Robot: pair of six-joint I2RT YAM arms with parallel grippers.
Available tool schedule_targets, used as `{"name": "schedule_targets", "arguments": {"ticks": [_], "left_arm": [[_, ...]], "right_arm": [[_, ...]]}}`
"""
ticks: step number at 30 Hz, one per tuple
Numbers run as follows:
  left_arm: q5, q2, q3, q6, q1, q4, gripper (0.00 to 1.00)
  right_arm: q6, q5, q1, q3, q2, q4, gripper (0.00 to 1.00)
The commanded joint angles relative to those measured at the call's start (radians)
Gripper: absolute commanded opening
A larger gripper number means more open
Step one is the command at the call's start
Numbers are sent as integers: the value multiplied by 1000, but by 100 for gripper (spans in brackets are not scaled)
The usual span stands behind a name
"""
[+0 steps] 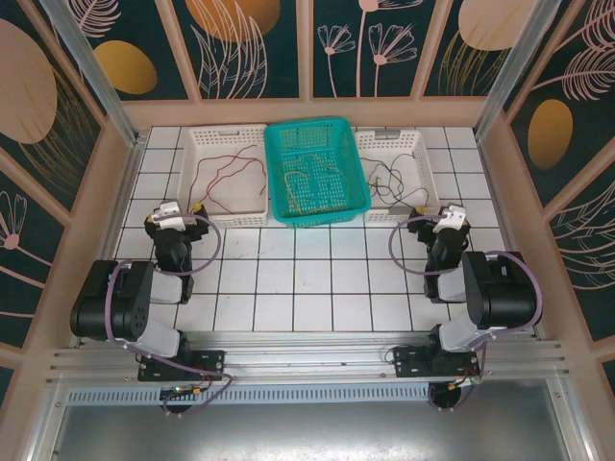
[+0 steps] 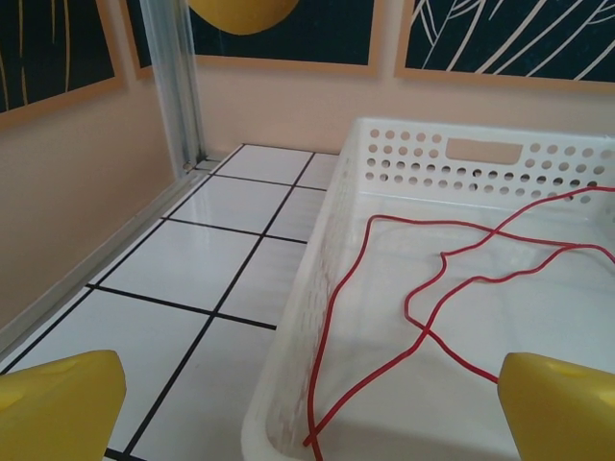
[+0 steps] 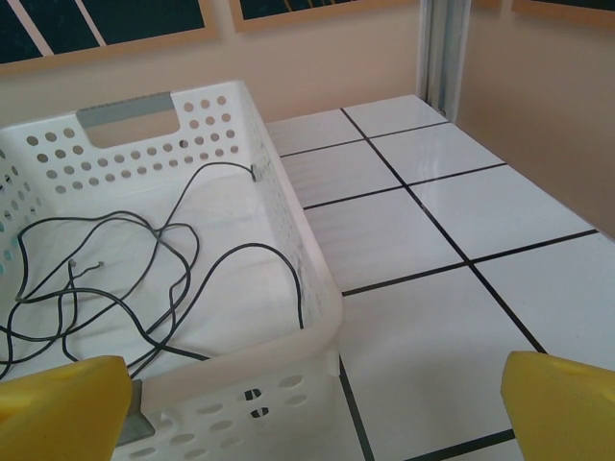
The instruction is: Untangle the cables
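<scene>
Red cable (image 2: 428, 329) lies in the left basket (image 2: 300, 317), black cable (image 3: 163, 229) in the right basket (image 3: 144, 158); both look limp and light. Your left fingers (image 2: 60, 411) and right fingers (image 3: 557, 403) gape empty; pinch a free end.

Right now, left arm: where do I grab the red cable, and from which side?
Probably the single strand of the red cable by the left wall of the white basket, just ahead of the open left gripper. Come straight down, jaws across it: it lies flat on the basket floor, and the walls block any side approach.
</scene>
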Motion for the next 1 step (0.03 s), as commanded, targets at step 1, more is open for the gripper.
{"name": "schedule_targets", "arguments": {"ticks": [1], "left_arm": [[14,-1,-9,-6,3,49,99]], "right_arm": [[-10,-17,1,15,-1,42,99]]}}
